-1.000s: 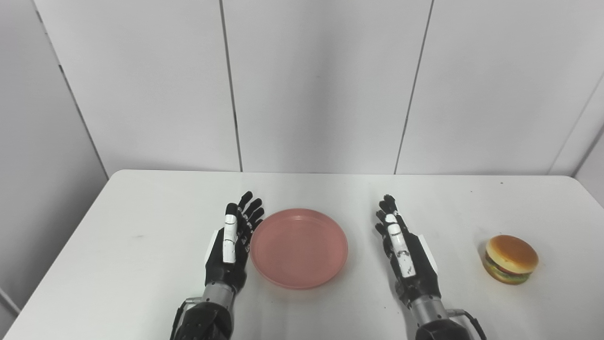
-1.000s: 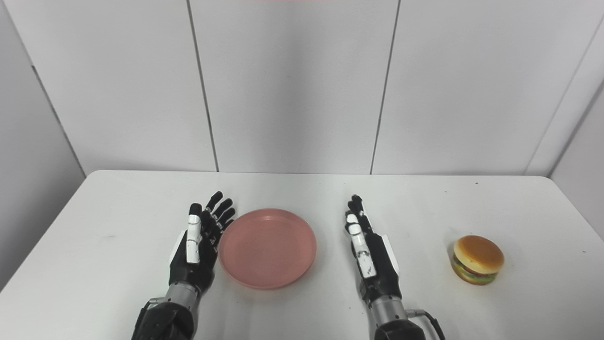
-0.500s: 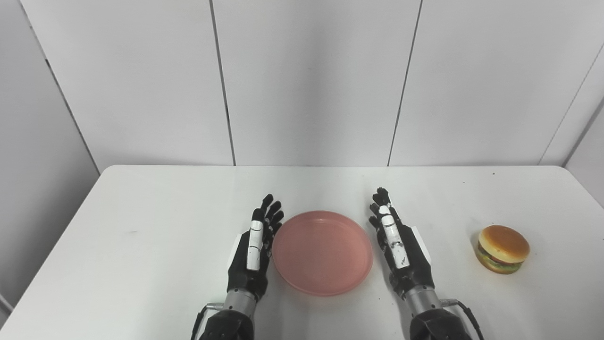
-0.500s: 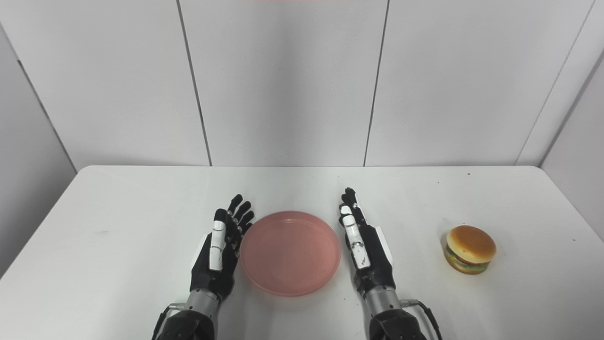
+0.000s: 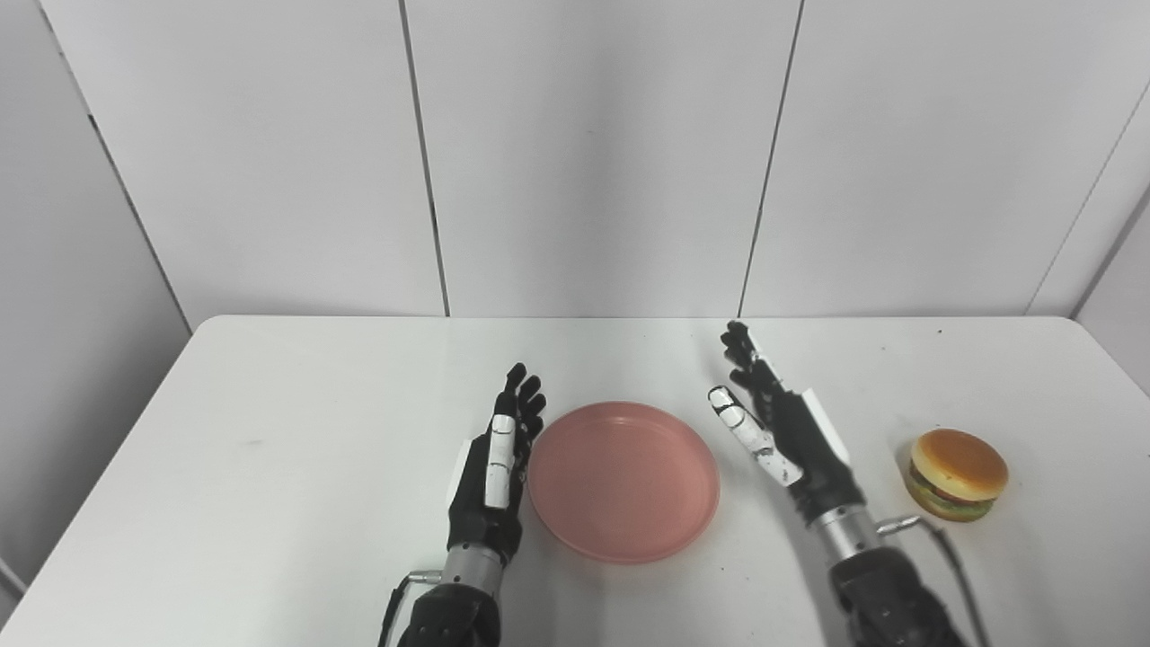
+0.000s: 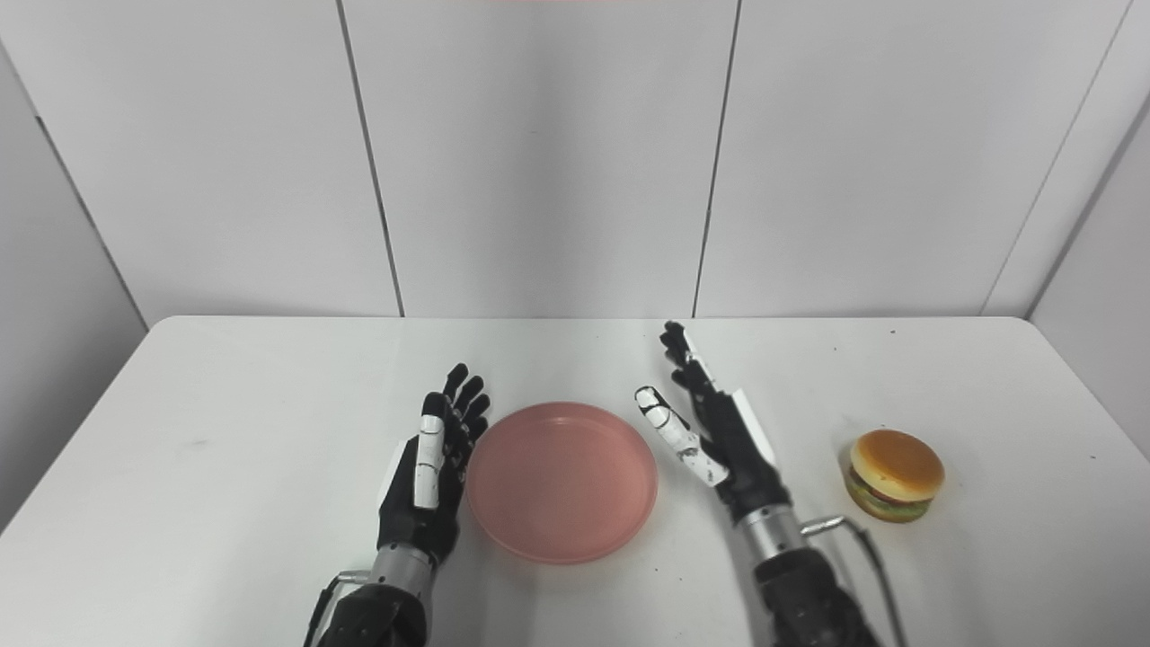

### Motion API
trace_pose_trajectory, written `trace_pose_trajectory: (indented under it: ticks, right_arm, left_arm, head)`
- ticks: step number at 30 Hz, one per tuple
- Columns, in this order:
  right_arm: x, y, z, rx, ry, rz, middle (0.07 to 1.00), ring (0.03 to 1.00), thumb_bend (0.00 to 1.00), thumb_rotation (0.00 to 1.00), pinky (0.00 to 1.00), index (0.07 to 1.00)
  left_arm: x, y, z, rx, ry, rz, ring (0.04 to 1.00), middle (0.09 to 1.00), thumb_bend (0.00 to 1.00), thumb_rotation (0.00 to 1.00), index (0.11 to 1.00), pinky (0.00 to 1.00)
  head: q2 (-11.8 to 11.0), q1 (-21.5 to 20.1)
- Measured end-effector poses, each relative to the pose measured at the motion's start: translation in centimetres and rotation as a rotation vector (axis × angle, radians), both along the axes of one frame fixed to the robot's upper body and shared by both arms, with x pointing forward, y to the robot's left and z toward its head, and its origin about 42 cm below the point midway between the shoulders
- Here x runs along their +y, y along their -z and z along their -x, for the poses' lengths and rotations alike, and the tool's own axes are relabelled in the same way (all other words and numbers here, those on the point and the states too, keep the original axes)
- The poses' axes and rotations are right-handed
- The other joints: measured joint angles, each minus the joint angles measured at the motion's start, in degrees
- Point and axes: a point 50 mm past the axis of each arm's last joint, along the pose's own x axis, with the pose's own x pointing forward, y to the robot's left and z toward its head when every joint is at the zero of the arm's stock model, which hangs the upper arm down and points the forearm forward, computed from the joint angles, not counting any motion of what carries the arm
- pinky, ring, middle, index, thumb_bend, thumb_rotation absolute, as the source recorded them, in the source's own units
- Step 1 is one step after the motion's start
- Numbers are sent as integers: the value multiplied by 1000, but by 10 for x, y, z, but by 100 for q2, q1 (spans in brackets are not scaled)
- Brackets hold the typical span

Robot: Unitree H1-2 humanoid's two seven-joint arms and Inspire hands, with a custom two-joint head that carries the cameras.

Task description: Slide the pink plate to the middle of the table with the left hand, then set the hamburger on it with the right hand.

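Pink round shallow plate point(image 5: 623, 479), of smooth plastic appearance, lies flat on the white rectangular table point(image 5: 269, 431), close to the middle of the tabletop and toward its near edge. Left hand point(image 5: 491, 476), black with white finger panels, stands edge-on just beside the plate's left rim; its fingers point(image 5: 517, 404) are extended, held close together and pointing away from the robot, and they grasp nothing. Whether the hand actually touches the rim cannot be told from either view. Right hand point(image 5: 782, 427), of the same black-and-white build, is held to the right of the plate, apart from its rim, and tilts toward the left; its fingers point(image 5: 738, 346) are extended and loosely grouped, with the white-panelled thumb point(image 5: 741, 427) set apart toward the plate, and it holds nothing. Toy hamburger point(image 5: 955, 473), with a tan bun, brown patty and green and red layers, sits upright on the table to the right of the right hand, near it but not touching. Pale grey panelled wall point(image 5: 593, 153) with dark vertical seams stands behind the table.
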Motion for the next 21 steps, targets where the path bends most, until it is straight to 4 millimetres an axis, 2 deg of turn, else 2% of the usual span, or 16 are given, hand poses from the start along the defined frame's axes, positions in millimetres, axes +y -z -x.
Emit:
trace_pose_trajectory:
  ticks: [1,3,7,10,11,17,21]
  right_arm:
    - [-8,-4,0,-13,17,37,889,886,723,719,864,941]
    - [-21,-15,2,-51,42,121,892,865,721,687,801,931]
    - [-40,-53,11,-133,114,318,897,856,733,644,778,914]
    - [-52,-81,20,-132,178,384,925,892,755,474,766,889]
    - [-58,-88,22,-121,197,390,928,892,758,463,761,887]
    - [-77,-103,31,-90,294,492,889,873,778,412,749,865]
    - [-85,-117,38,-111,332,573,909,897,779,408,755,889]
  left_arm:
    - [0,0,0,2,-8,4,970,978,765,1000,978,1000]
    - [0,0,0,4,-18,11,975,984,764,1000,981,1000]
    - [-1,1,0,1,-25,15,974,981,754,1000,981,1000]
    - [-1,0,1,-13,-31,15,989,996,742,1000,997,1000]
    - [-1,1,1,-13,-31,15,990,997,741,1000,998,1000]
    - [1,1,1,-17,-32,5,995,1000,720,1000,1000,1000]
    - [4,2,0,-19,-32,-3,1000,1000,723,1000,1000,1000]
  head:
    - [-9,-18]
    - [-26,-96]
    - [-61,-281]
    - [-88,-430]
    - [-88,-431]
    - [-97,-711]
    - [-114,-862]
